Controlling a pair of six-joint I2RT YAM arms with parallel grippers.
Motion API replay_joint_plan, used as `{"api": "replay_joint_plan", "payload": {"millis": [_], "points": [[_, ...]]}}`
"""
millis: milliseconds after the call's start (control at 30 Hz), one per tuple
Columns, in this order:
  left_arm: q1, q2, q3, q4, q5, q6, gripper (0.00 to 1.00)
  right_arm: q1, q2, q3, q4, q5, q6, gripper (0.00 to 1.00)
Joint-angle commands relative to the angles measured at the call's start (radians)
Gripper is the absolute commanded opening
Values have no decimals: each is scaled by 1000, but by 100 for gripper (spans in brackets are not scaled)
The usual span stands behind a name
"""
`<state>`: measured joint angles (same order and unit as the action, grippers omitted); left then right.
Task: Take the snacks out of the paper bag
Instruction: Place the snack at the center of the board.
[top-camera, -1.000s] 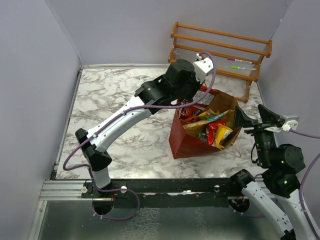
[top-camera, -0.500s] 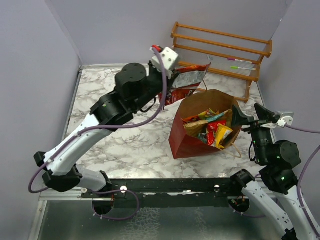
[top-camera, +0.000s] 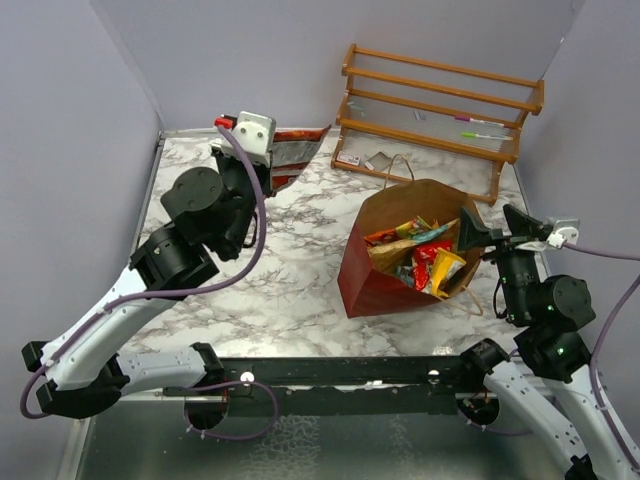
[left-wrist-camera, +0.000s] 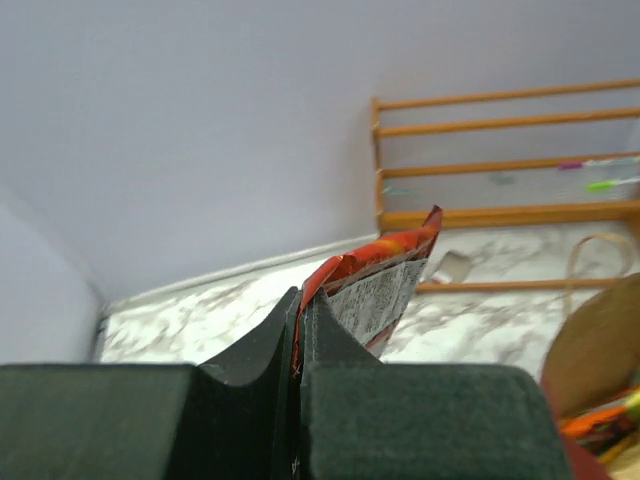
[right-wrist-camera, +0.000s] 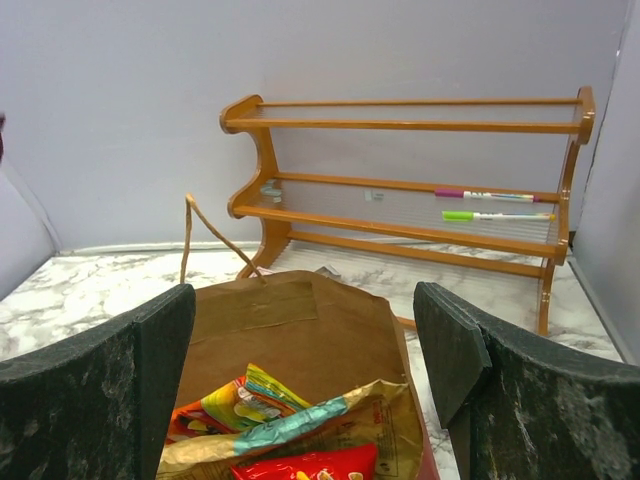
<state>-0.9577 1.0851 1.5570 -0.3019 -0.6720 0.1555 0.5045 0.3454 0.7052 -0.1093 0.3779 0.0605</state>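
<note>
The red paper bag (top-camera: 375, 285) stands open at the table's right centre, brown inside, with several snack packets (top-camera: 425, 255) in it. My left gripper (top-camera: 268, 152) is shut on an orange-red chip bag (top-camera: 295, 150) and holds it in the air over the far left of the table; the bag also shows in the left wrist view (left-wrist-camera: 385, 290), pinched between the fingers (left-wrist-camera: 255, 350). My right gripper (top-camera: 490, 230) is open at the bag's right rim. In the right wrist view it (right-wrist-camera: 305, 350) spans the bag's brown inner wall (right-wrist-camera: 310, 330) and the packets (right-wrist-camera: 270, 420).
An orange wooden rack (top-camera: 440, 100) stands at the back right, with pens on its shelf (right-wrist-camera: 495, 205). Small white cards and grey bits (top-camera: 365, 160) lie under it. Grey walls close the table on the left, the back and the right.
My left gripper has lifted the orange-red chip bag out of the paper bag and carried it up and left across the table. My right gripper has stayed at the bag's rim.
</note>
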Motion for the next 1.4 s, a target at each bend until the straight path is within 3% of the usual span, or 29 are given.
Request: {"api": "replay_joint_plan", "payload": {"millis": [0, 133, 267, 567, 767, 1167, 1267, 1367], "points": [[4, -41, -150, 114, -226, 80, 0, 0, 21, -14, 29, -24, 24, 91], [43, -46, -277, 148, -231, 77, 0, 0, 28, -15, 27, -30, 30, 91], [143, 17, -302, 92, -136, -19, 0, 0, 27, -18, 26, -33, 35, 91], [439, 278, -127, -14, 280, -366, 0, 0, 26, -17, 21, -34, 34, 91], [514, 496, 54, -22, 392, -541, 0, 0, 10, -18, 8, -26, 38, 91], [778, 852, 155, 351, 814, -1160, 0, -1, 7, -14, -10, -6, 29, 91], [826, 933, 91, 493, 920, -1307, 0, 0, 10, -13, -7, -3, 29, 91], [856, 947, -85, 683, 990, -1399, 0, 0, 10, -15, -6, 0, 26, 91]]}}
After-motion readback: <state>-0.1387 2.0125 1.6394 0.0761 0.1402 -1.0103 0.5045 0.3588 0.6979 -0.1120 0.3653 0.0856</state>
